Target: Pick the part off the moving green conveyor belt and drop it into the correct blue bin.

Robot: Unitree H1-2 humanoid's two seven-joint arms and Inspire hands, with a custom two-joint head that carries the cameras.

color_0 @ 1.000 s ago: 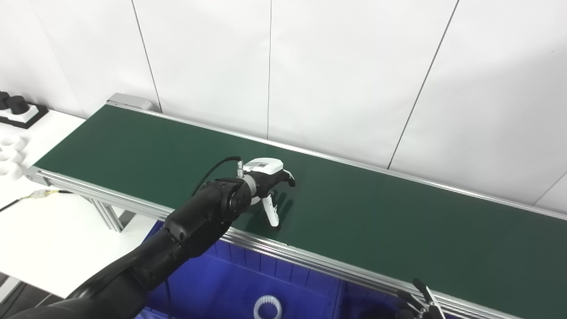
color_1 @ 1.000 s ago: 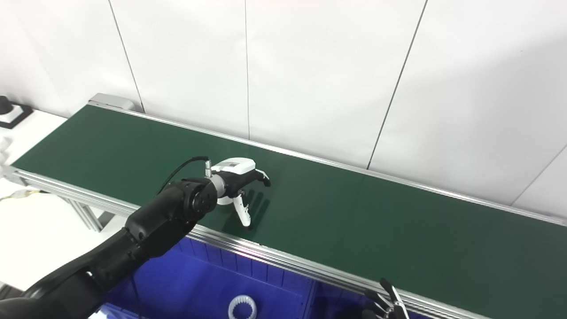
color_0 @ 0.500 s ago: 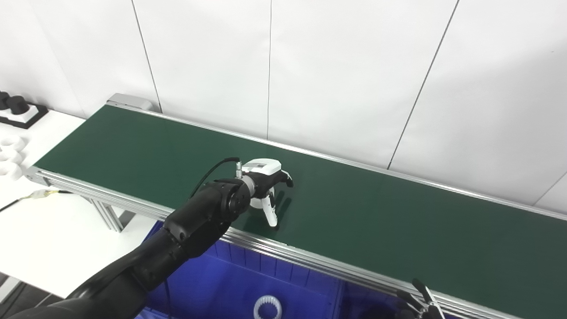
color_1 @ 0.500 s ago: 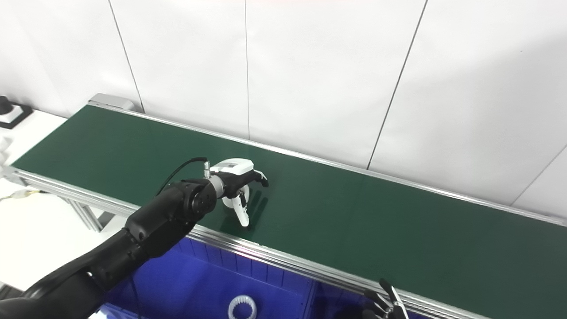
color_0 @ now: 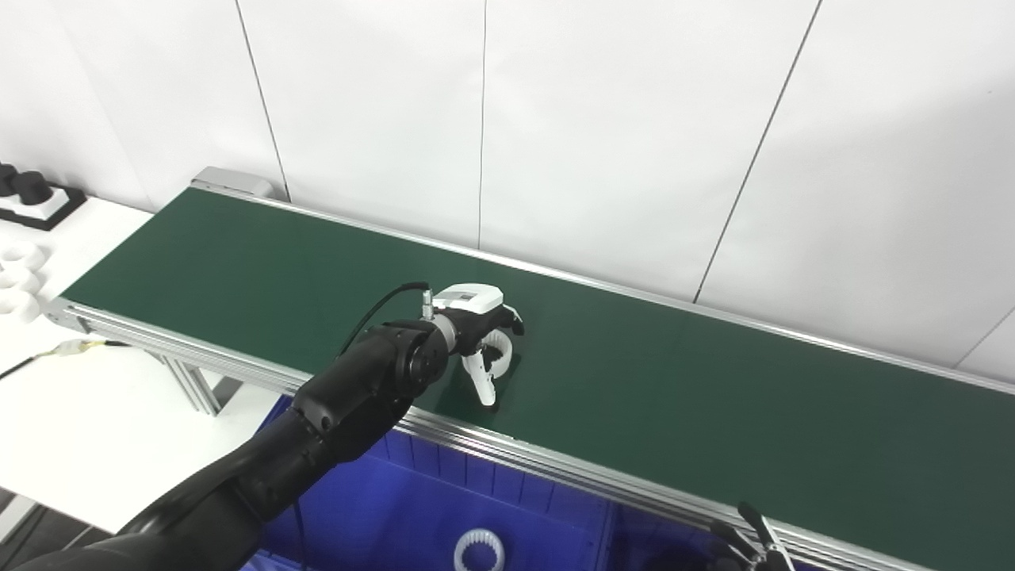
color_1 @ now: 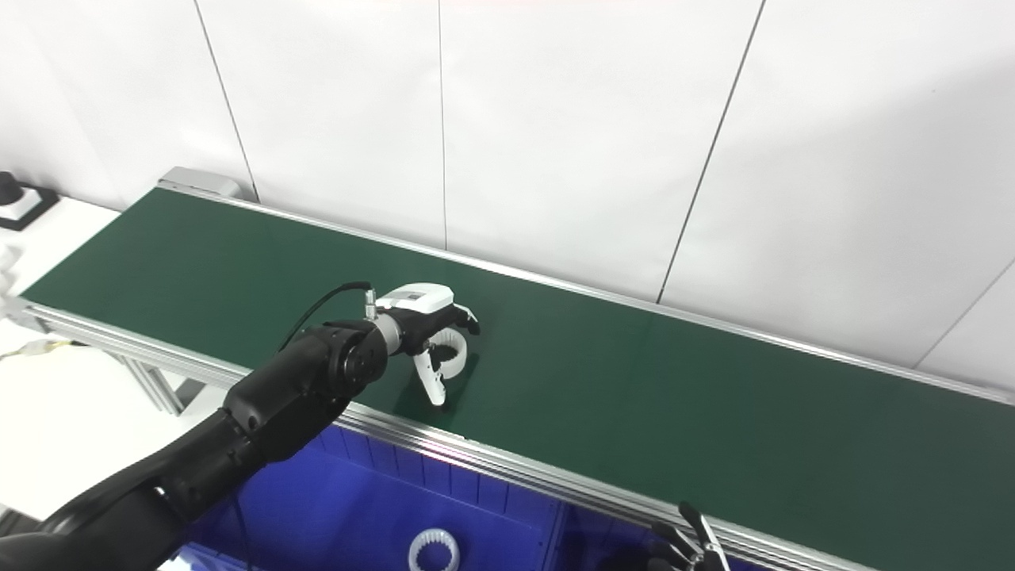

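- Your left hand (color_0: 480,337), black-fingered with a white plate on its back, was stretched out over the near half of the long dark green conveyor belt (color_0: 674,396), its arm coming in from the lower left.
- The part, a small white toothed plastic ring (color_0: 498,357), lay on the belt right under that hand, showing between the dark fingers (color_1: 464,319) above and the white thumb (color_1: 430,381) pointing down toward the near rail.
- The fingers and thumb stood apart around the ring; you could not tell from either view whether any of them touched it, and nothing showed it lifted off the belt. The hand was spread, not clamped.
- Your right hand (color_1: 690,547) barely showed at the bottom edge, below the belt's near rail: only a few dark fingertips, spread apart, holding nothing that you could see.
- The deep blue plastic bin (color_0: 412,507) sat below the belt's near aluminium rail (color_0: 555,468), on your side of it.
- A second white toothed ring (color_0: 479,549) lay on the floor of that bin, well apart from the one on the belt.
- On the white table (color_0: 71,412) at the far left you had more white ring-shaped parts (color_0: 17,274) near the belt's end, and behind them black round parts on a black-edged tray (color_0: 36,194).
- White wall panels (color_0: 618,119) stood behind the belt along its whole length.
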